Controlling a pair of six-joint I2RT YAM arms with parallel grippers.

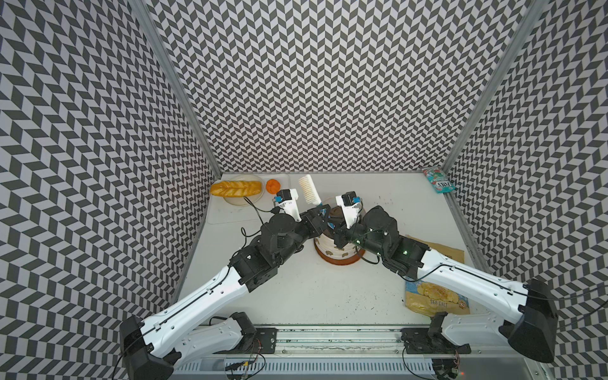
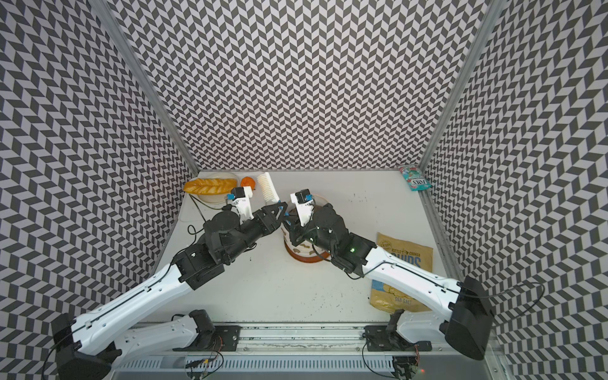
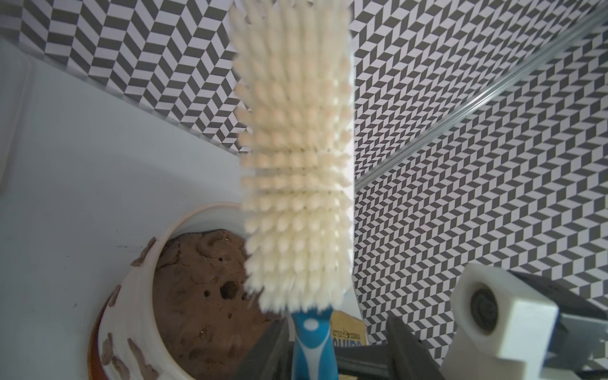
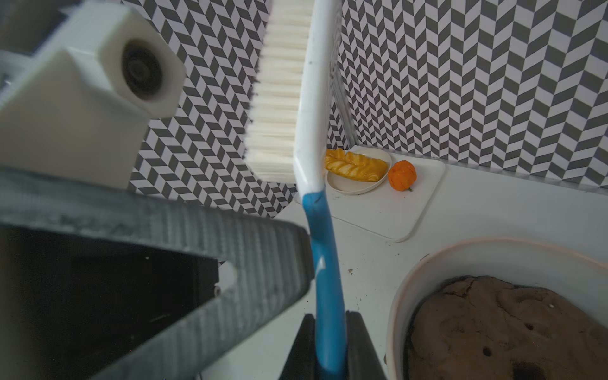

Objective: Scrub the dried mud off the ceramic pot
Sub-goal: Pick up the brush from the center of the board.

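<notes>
Brush (image 4: pixel 316 98) sticks up beside the pot (image 4: pixel 460 260), right hand (image 4: pixel 330 329) clamped on its handle, left hand (image 3: pixel 335 329) spread open around it.

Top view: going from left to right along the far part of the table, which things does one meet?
Bread loaf → small orange fruit → brush, its bristle head raised → teal sweets packet in the far corner. The plate under the loaf overlaps it, so it is left out.

Chip bag (image 2: pixel 408 251): "KETTLE COOKED", "SEA SALT". Teal packet (image 2: pixel 415 177): lettering unreadable.
</notes>
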